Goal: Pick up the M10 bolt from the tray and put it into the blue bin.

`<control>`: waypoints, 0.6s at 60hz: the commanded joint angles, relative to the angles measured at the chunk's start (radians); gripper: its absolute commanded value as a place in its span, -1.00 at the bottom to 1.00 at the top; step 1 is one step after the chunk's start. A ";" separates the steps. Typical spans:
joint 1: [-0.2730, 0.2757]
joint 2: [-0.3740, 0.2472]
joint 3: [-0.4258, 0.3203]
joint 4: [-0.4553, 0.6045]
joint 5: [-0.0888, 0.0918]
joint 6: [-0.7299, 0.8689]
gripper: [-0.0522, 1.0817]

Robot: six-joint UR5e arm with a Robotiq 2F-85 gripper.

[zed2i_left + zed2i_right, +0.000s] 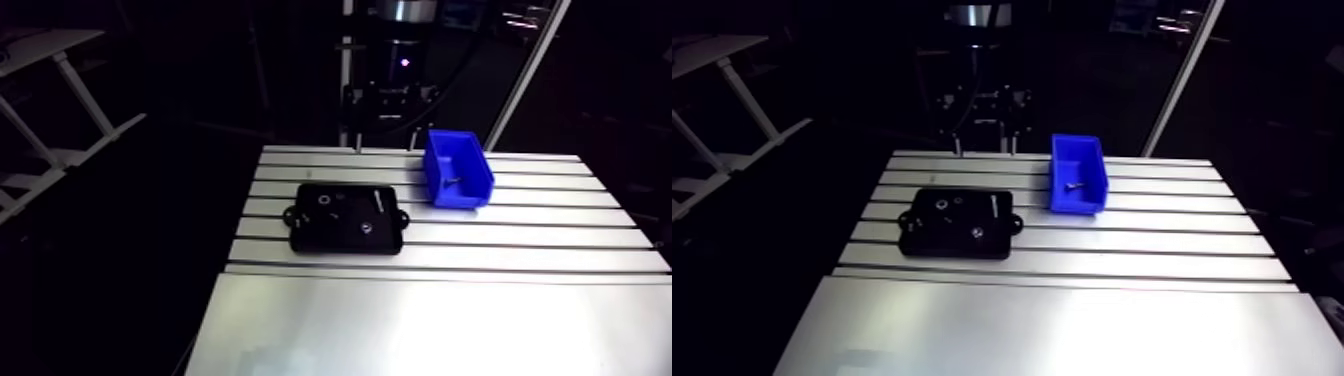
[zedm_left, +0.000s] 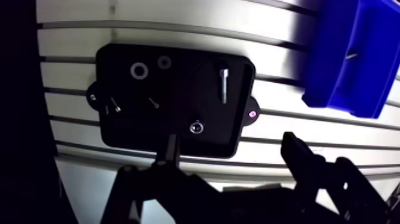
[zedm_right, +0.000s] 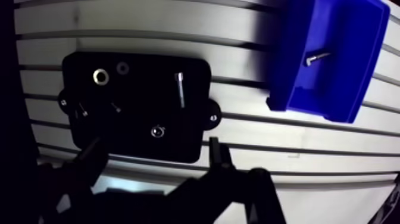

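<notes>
A black tray (image 2: 178, 77) lies on the slotted table. In it are a long silver bolt (image 2: 224, 84), two washers (image 2: 138, 70), two small screws (image 2: 114, 106) and a nut (image 2: 196, 127). Beside the tray stands the blue bin (image 3: 351, 89), with one silver bolt (image 3: 317, 58) lying inside it. My gripper (image 2: 232, 143) hangs high above the near edge of the tray, open, with nothing between its fingers (image 2: 169, 149). In the arm view the gripper (image 1: 385, 125) shows small and dark behind the table's far edge.
The aluminium table (image 1: 430, 320) stretches wide and bare in front of the tray. A slanted metal post (image 1: 520, 80) rises behind the bin. White framework (image 1: 60, 110) stands off the table's left side.
</notes>
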 commanded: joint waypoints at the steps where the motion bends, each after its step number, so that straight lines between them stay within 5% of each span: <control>1: 0.001 0.028 0.003 -0.008 0.000 0.000 -0.60; 36: 0.001 0.067 0.073 -0.133 -0.021 -0.023 -0.23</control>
